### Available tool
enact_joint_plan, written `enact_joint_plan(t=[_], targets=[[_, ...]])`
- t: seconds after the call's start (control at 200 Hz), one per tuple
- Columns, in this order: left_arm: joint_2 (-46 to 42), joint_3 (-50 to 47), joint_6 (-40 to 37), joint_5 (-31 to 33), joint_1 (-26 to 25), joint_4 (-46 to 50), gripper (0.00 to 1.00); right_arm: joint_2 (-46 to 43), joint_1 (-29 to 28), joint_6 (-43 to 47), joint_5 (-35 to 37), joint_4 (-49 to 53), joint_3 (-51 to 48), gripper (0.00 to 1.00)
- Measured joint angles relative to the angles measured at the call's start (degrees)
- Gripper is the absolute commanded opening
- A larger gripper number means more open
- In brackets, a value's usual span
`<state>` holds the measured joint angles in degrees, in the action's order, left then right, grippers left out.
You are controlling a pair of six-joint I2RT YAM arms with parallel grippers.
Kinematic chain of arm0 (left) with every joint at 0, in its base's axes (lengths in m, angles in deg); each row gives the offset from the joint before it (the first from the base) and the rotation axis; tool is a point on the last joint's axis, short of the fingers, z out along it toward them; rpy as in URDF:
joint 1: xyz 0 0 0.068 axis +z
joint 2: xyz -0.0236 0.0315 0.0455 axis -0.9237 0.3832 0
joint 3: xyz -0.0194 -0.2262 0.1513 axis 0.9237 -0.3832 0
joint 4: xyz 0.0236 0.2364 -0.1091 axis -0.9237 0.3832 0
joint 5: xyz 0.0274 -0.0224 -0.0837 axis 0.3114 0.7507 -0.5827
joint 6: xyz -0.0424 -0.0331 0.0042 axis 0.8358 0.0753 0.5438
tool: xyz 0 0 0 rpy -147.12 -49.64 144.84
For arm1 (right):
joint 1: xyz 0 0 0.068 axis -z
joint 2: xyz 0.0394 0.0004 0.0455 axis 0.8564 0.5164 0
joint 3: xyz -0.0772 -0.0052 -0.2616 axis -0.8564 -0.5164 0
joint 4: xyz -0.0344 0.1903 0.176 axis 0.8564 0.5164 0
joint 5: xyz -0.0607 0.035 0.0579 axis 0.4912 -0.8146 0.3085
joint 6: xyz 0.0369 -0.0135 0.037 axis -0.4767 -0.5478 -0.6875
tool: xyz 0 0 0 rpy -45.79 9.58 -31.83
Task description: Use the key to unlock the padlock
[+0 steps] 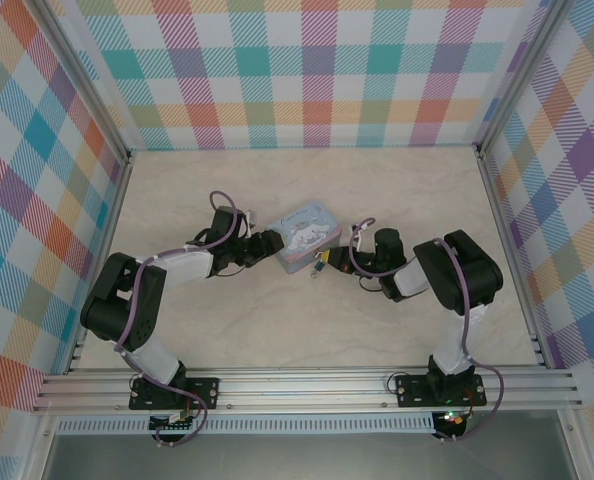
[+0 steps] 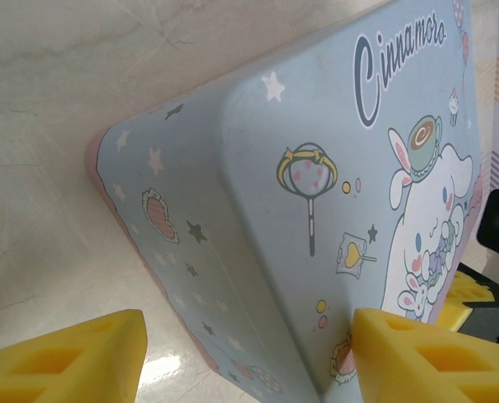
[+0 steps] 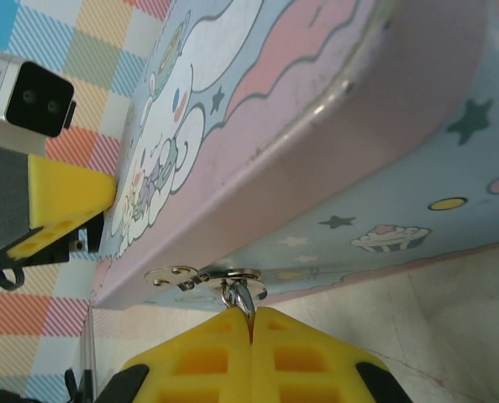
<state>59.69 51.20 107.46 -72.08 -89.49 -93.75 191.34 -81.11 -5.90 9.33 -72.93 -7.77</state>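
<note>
I see the pale-blue cartoon tin (image 1: 307, 235) lying near the middle of the table (image 1: 227, 340), turned a little askew, with both arms reaching to it from the two sides.

The padlock (image 3: 239, 295) is very small against the tin. In the right wrist view I see of it one thin, shiny silver loop, which I take for its shackle. It hangs from the silver clasp (image 3: 182, 275) on the tin's side wall, just under the pink rim of the lid. The rest of it is hidden behind the yellow fingers (image 3: 207, 361), so I cannot tell its colour or shape from here. From above, this place is on the tin's side that faces the near edge of the table.

The right gripper (image 3: 251, 323) is pressed together: the two yellow fingers meet in one narrow seam, and their tips reach the bottom of the silver loop. Whether they really pinch the loop or only touch it, I cannot tell.

The left gripper (image 2: 248, 336) is spread wide at the tin's left end. One corner of the tin stands between its two fingers. Bare table shows between its left finger (image 2: 73, 357) and the tin wall, while the other finger (image 2: 434, 357) is just beside the lid's edge.
</note>
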Motion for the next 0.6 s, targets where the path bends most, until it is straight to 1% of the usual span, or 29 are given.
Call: enact_joint_plan(t=[0.18,0.395,0.6], targets=[[0.0,0.0,0.0,0.2,0.0,0.0,0.65,-1.8,0.0,-1.9,3.7,0.0,-0.2,0.0],[0.0,-0.1,0.0,0.2,-0.1,-0.2,0.65,-3.7,0.1,-3.1,6.4,0.6,-0.6,0.0],[0.0,-0.1,0.0,0.3,0.0,-0.2,0.66,-11.6,0.1,-0.1,8.3,6.4,-2.2,0.0]])
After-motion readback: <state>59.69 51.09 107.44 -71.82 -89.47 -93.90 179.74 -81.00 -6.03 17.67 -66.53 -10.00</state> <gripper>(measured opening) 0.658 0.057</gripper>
